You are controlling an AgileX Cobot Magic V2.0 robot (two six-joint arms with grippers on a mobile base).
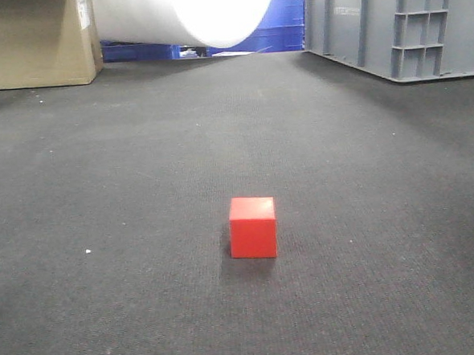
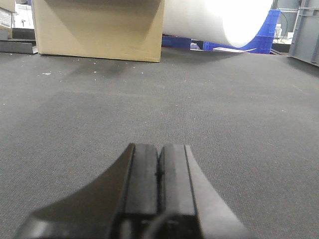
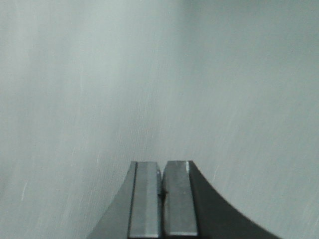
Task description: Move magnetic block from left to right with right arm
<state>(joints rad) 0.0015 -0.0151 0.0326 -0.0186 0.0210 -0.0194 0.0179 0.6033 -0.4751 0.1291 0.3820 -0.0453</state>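
The magnetic block (image 1: 253,227), a small bright-red cube, sits alone on the dark grey carpet in the front view, a little below centre. Neither arm shows in that view. In the left wrist view my left gripper (image 2: 159,149) is shut, its two pads pressed together with nothing between them, well above the carpet. In the right wrist view my right gripper (image 3: 161,167) is also shut and empty, facing a plain pale grey surface (image 3: 149,74) close in front. The block shows in neither wrist view.
A cardboard box (image 1: 31,41) stands at the back left, a large white roll (image 1: 187,15) behind centre, blue crates (image 1: 280,22) behind it, and a grey plastic crate (image 1: 401,23) at the back right. The left wrist view shows the same cardboard box (image 2: 99,27) ahead.
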